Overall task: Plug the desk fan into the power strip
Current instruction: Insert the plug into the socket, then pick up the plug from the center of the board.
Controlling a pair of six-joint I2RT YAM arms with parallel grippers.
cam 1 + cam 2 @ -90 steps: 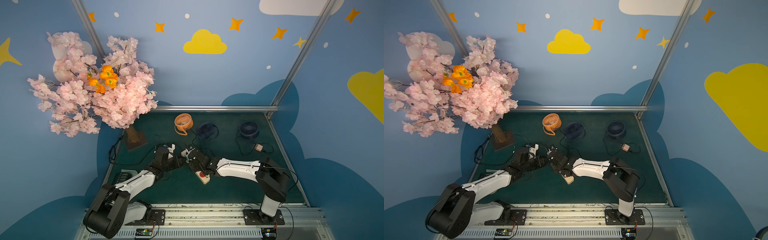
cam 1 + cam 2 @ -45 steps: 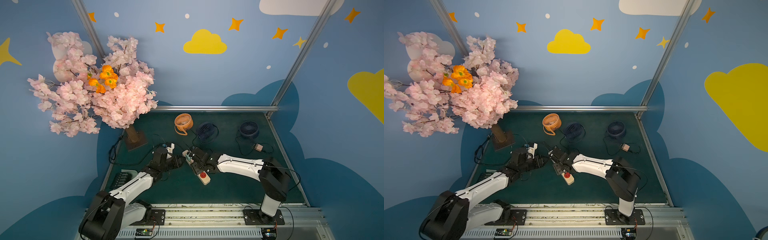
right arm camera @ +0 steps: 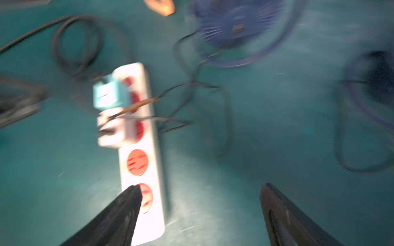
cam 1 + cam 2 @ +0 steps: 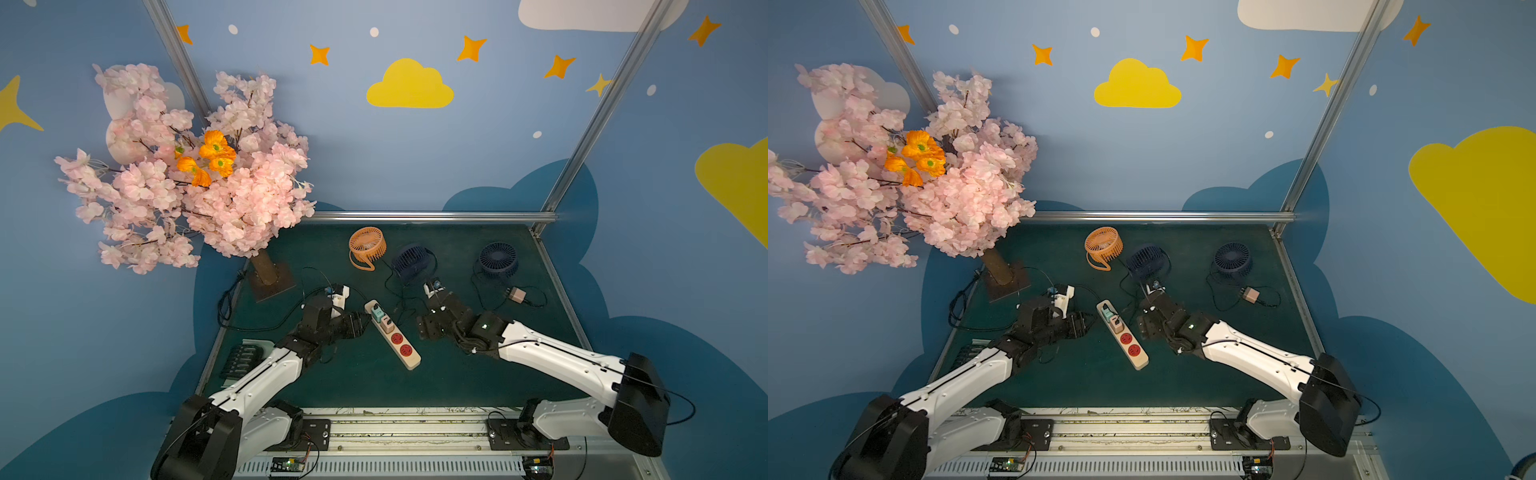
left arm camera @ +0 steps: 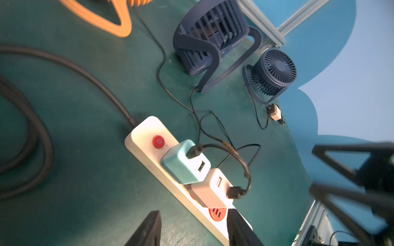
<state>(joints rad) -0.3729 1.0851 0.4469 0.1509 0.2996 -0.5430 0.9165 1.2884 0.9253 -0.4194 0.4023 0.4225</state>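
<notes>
The power strip [image 4: 392, 334] is laid diagonally near the middle of the dark green surface [image 4: 478, 382], between the two grippers. Four sockets are carried by it. In the two sockets nearest its red button [image 5: 158, 142], two adapters are seated: a light blue adapter [image 5: 185, 165] and, just beside it, a cream adapter [image 5: 210, 190]. A thin black cable is plugged into each adapter. The two red sockets [image 4: 401, 345] toward the front edge are left free.

The left gripper [image 4: 360, 325] is held just beside the strip on its left side, with its jaws apart; in the left wrist view one finger [image 5: 239, 230] is seen over the strip's edge and nothing is clamped. The right gripper [image 4: 424, 328] is kept a little apart from the strip on its right side, jaws wide apart and holding nothing; its wrist view is blurred.

Along the back edge three fans are placed: an orange fan [image 4: 366, 247], a dark blue fan [image 4: 411, 262] near the middle, and another navy fan [image 4: 498, 259] toward the back right corner. Near the last one a loose beige adapter [image 4: 516, 296] is lying on the surface with its cable. At the back left corner a tree of pink blossoms [image 4: 187, 195] is standing on a brown base. A thick black cord [image 4: 232, 307] is coiled at the left edge. Open room is left in front of the strip and toward the front right corner. The walls are painted blue with yellow clouds and orange stars.
</notes>
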